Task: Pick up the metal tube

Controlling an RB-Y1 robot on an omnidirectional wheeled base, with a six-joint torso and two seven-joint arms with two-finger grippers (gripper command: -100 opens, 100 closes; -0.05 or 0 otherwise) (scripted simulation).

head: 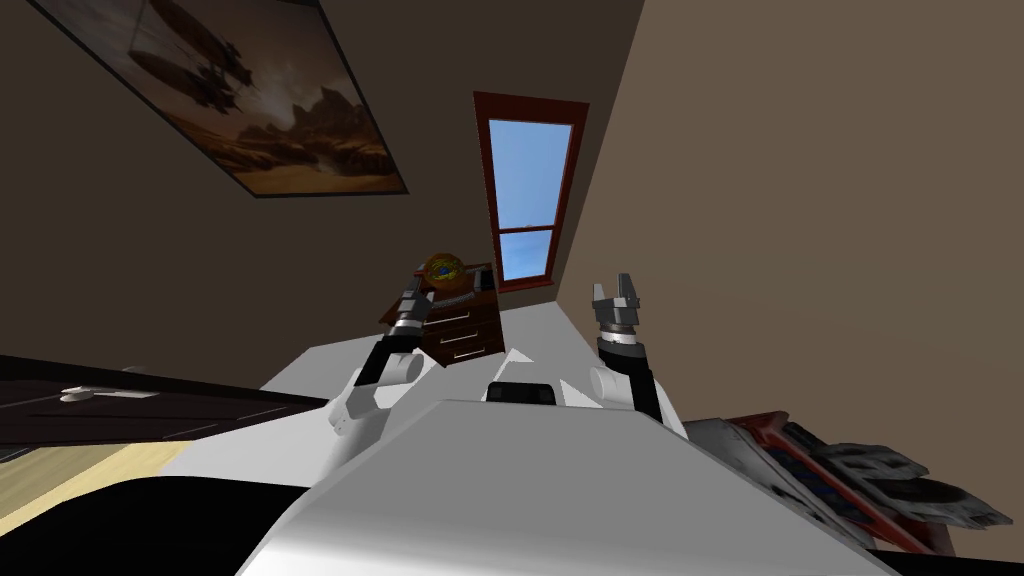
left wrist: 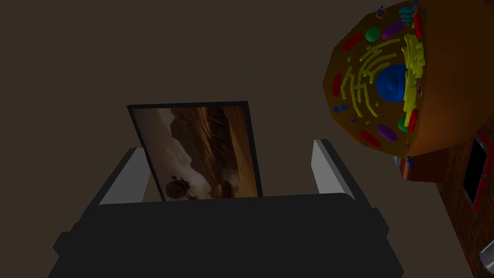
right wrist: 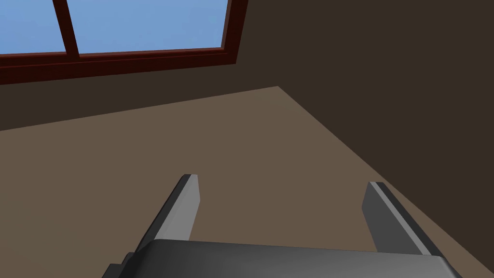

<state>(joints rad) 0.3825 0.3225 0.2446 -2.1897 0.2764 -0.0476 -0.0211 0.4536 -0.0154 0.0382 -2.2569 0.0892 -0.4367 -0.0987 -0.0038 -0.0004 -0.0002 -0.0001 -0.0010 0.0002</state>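
Left jaws: apart, empty, aimed at a wall picture [left wrist: 198, 149], by the left edge of the chest of drawers [head: 460, 342].
Right jaws: apart, empty, raised well apart from the chest.
Metal tube [left wrist: 488, 255]: probably the pale grey end on the brown wooden top, beyond the domed orange cell model [left wrist: 386, 82] and the red-rimmed phone [left wrist: 475, 171]; long axis hidden.
Nearer arm: left.
Coming move: likely tipping down towards the top.

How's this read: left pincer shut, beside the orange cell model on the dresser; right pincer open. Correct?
No: the left pincer is open, not shut, per the left wrist view. It is beside the orange cell model on the dresser; right pincer open.
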